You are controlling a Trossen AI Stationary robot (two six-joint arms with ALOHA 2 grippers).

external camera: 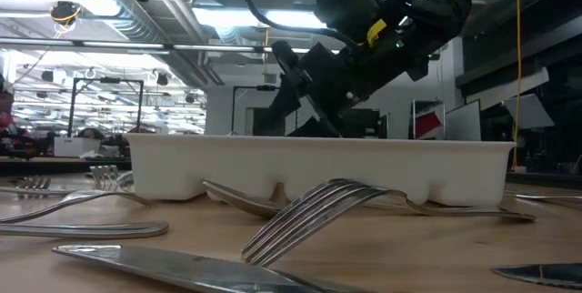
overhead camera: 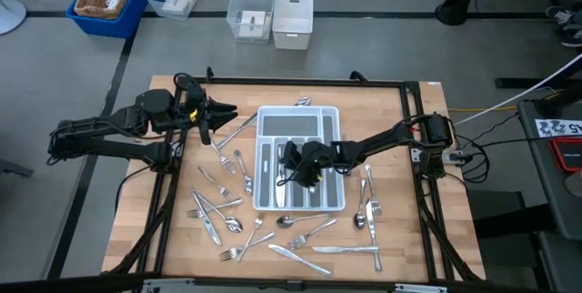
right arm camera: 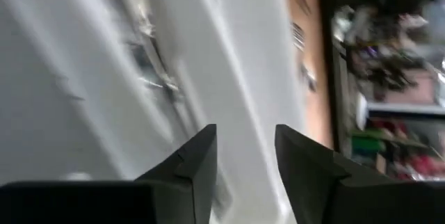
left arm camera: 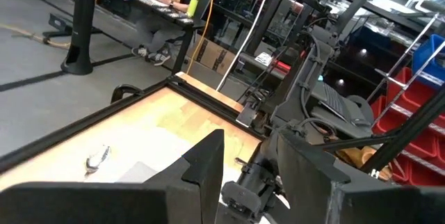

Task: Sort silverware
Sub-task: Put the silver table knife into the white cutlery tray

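In the high view, the white divided plastic tray (overhead camera: pixel 299 116) with grey-lined slots lies at the centre of the light wooden table (overhead camera: pixel 409 238). The right gripper (overhead camera: pixel 293 164) sits just left of centre in that frame, reaching in from the right and hanging over the tray's left-hand slots. In the right wrist view its two dark fingers (right arm camera: pixel 198 165) stand a narrow gap apart with nothing between them, the tray's white walls blurred beyond. In the low view this gripper (external camera: pixel 305 88) shows in the upper middle, tilted down behind the tray's near wall.

The left gripper (overhead camera: pixel 218 116) is at the left of centre in the high view, raised beside the tray's upper left corner. Its fingers (left arm camera: pixel 205 165) stand a narrow gap apart in the left wrist view and hold nothing.

The shiny silver-coloured metal forks, spoons and knives (overhead camera: pixel 291 234) lie mostly loose on the wood: a cluster to the left of the tray, a spread along the lower middle of the frame, and a few to the tray's right. Several pieces rest inside the tray's slots, and one lies just above its upper edge. In the low view a fork (external camera: pixel 309 216) fills the lower middle, tines down, with a knife blade (external camera: pixel 173 264) flat in front of it.

A seated person (left arm camera: pixel 170 5) shows at the upper left of the left wrist view.
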